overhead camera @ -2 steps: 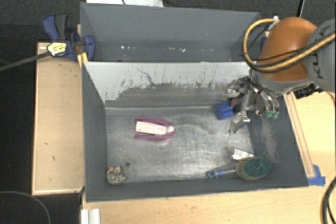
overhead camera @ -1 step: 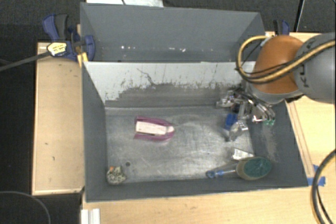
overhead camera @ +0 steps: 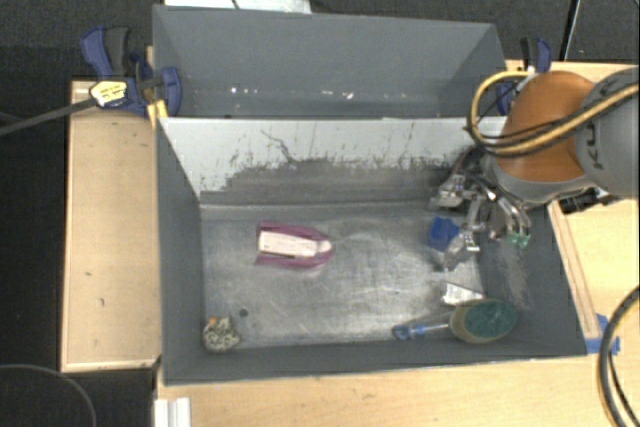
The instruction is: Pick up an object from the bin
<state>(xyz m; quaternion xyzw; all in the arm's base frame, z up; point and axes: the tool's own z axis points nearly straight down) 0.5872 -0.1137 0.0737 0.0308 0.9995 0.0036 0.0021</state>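
Note:
My gripper (overhead camera: 466,233) is low at the right side of the bin, close to the right wall. A small blue block (overhead camera: 441,234) lies right against its left side; whether it sits in the gripper I cannot make out. Just below the gripper a small white scrap (overhead camera: 461,294) rests on the floor. In front of that lies a round green-headed brush with a blue handle (overhead camera: 473,322), near the front right corner.
A pink and white packet (overhead camera: 293,246) lies in the middle left of the bin floor. A small mossy grey-green ball (overhead camera: 221,335) sits in the front left corner. The orange-covered wrist with its cables hangs over the bin's right rim.

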